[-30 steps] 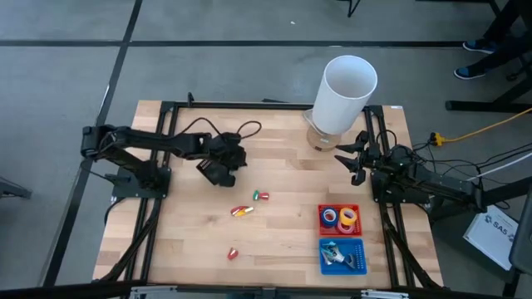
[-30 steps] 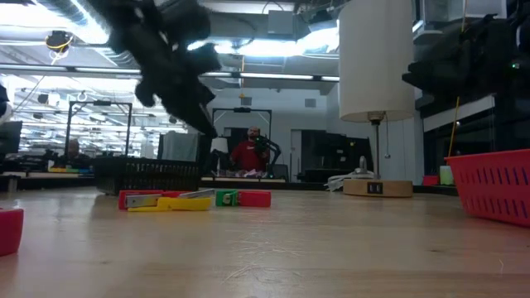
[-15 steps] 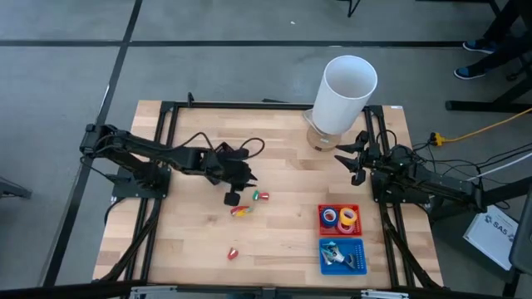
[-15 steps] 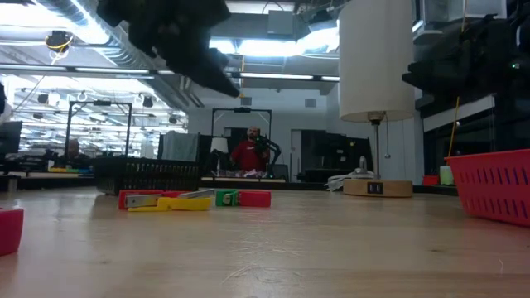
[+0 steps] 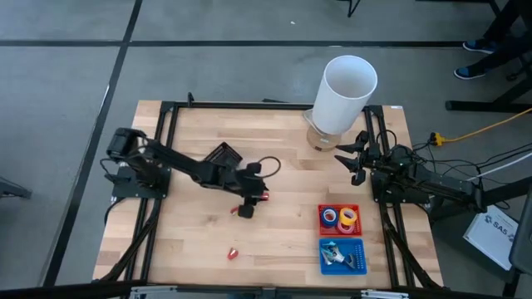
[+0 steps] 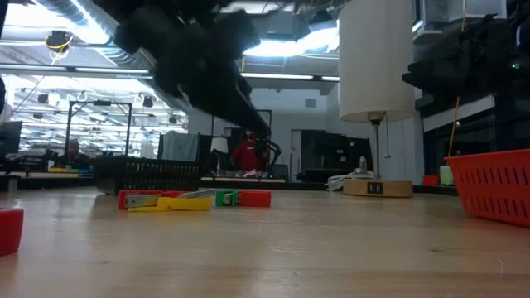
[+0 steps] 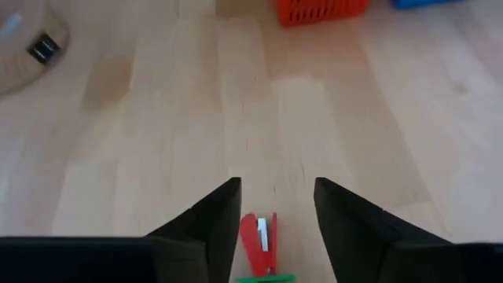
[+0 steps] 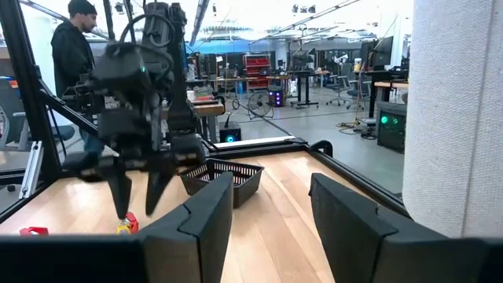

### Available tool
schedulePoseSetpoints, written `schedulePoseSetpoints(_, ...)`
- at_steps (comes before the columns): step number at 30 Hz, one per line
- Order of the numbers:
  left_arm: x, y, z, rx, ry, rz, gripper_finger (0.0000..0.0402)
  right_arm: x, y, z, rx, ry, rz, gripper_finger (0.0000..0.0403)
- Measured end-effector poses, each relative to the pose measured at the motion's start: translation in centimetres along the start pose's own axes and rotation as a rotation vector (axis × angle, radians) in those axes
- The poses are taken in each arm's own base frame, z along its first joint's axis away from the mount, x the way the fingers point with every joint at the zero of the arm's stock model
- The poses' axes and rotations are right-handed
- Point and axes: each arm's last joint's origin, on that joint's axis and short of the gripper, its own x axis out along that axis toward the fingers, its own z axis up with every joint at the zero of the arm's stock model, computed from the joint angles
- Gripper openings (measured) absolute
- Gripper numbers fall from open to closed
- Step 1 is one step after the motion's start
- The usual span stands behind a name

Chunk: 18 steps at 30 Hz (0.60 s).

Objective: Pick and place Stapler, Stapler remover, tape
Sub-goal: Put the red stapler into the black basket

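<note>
Fingers (image 7: 212, 228) of the left gripper (image 7: 277, 185) are spread apart, with nothing held. They hang just over a small red and green thing (image 7: 259, 244), which lies on the wooden table (image 5: 191, 241) a little way from the red basket (image 5: 322, 224), on the side away from the right arm. I think the fingers are wide so they can go down around it and pinch it. It may be the stapler remover or a little stapler; I cannot tell which. A yellow stapler (image 6: 170, 201) lies close to it, on its side away from the red basket, so the pinch must not bump that one. A small red piece (image 5: 233, 252) sits alone, farther from the red basket. The tape (image 5: 331, 216) rolls are already inside the red basket, so that part looks done. A blue basket (image 5: 360, 246) sits right beside the red basket. The right gripper (image 8: 271, 196) waits near the big white tube (image 5: 345, 91), past the red basket, with its fingers apart and empty.
</note>
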Motion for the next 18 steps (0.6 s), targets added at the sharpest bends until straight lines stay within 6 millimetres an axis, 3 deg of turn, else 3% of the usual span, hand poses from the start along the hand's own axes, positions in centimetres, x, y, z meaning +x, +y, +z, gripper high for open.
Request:
schedulePoseSetpoints(9, 4.2, 0.9, -0.8, -0.032, 0.2, 0.02, 0.0153, 0.0, 0.0, 0.0, 0.0, 0.0, 0.0, 0.0172)
schedulePoseSetpoints(18, 5.9, 2.0, -2.6, -0.123, 0.301, -0.013, 0.0149, 0.0, 0.0, 0.0, 0.0, 0.0, 0.0, 0.0172)
